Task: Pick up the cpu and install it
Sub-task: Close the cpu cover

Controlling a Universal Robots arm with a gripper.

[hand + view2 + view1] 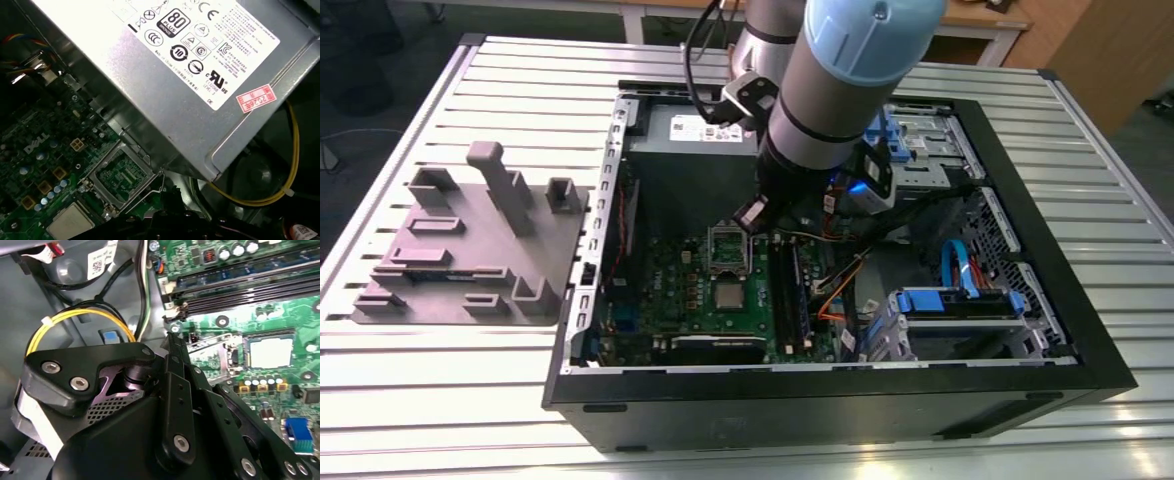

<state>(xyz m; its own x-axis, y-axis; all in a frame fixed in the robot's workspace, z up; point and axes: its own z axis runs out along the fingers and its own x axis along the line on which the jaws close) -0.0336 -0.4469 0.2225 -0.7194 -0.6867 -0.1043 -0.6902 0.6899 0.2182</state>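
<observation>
**Status: tool [754, 214] near socket frame [726, 245], cpu [727, 293] on board [667, 285]**

I am seeing the tool hanging close to the frame. Its tip is in view, and it is shut. The cpu is lying just beside the frame.

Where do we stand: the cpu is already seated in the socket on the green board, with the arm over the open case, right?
Right. The cpu is seated. The first wrist view shows the cpu in the socket on the green board, with the open frame beside it. The rest holds too: the arm is over the open case.
</observation>
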